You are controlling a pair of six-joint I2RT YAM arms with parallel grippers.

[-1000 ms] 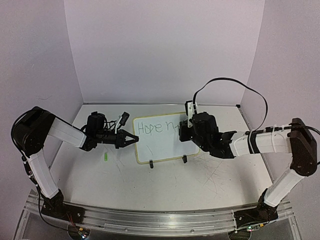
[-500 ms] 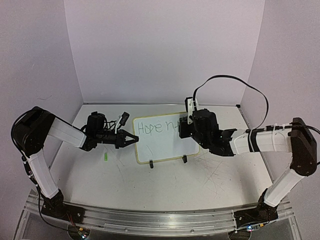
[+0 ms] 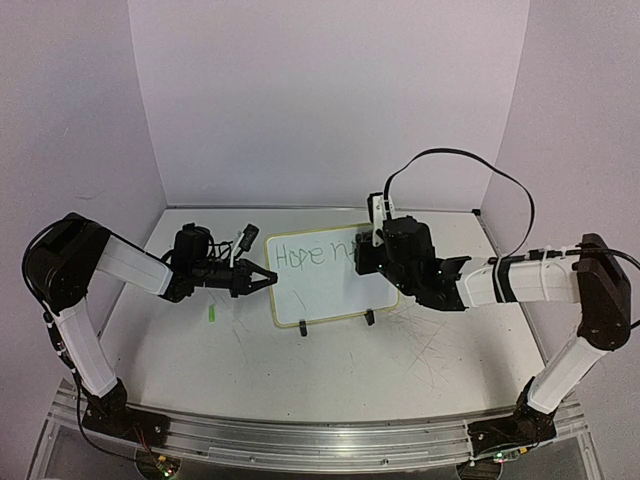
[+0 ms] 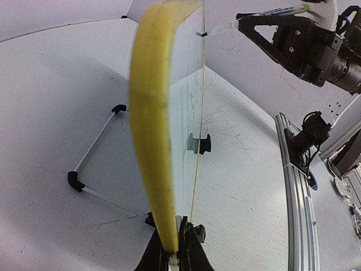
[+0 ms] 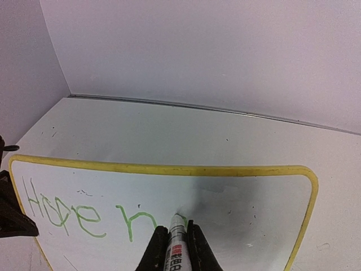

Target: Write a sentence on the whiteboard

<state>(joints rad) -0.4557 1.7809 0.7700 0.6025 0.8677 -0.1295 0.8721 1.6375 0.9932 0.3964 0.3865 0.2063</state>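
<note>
The whiteboard (image 3: 325, 280) stands tilted on two black clip feet at mid table, white with a pale yellow rim. Green writing (image 3: 312, 255) on it reads "Hope n" plus a stroke; in the right wrist view it shows as "Hope n" (image 5: 79, 217). My left gripper (image 3: 268, 279) is shut on the board's left edge; the left wrist view shows the yellow rim (image 4: 151, 130) pinched between the jaws (image 4: 174, 254). My right gripper (image 3: 366, 252) is shut on a white marker (image 5: 176, 240), its tip touching the board just right of the "n".
A small green marker cap (image 3: 212, 314) lies on the table left of the board. The purple back and side walls enclose the table. The front rail (image 3: 300, 440) runs along the near edge. A black cable (image 3: 470, 165) loops above the right arm.
My right gripper with the marker has shifted slightly up and left along the board's top line. The left gripper and the board have not moved.
</note>
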